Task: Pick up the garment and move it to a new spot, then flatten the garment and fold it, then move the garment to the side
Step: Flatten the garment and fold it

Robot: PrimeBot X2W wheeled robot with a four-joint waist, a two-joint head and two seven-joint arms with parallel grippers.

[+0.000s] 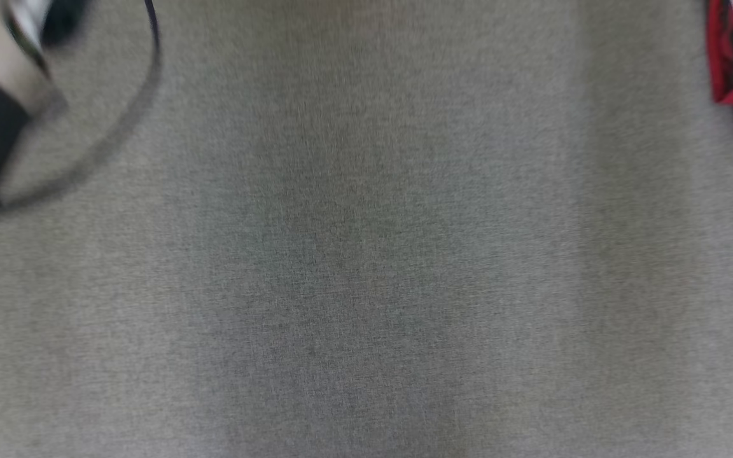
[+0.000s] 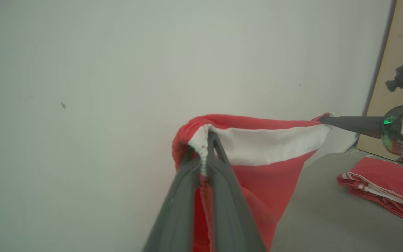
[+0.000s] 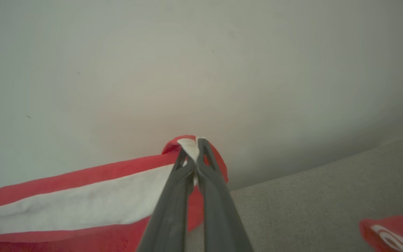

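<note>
Garment (image 2: 268,145) hanging stretched between left gripper (image 2: 207,140) and right gripper (image 3: 196,144), both pointing toward pale wall (image 2: 82,70), pinching tight on upper corners.

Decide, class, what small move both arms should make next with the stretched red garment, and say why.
Probably lower both arms together, laying the garment on the grey surface, away from the folded red cloth. The left gripper and right gripper each pinch a top corner, and the garment hangs stretched between them.
</note>
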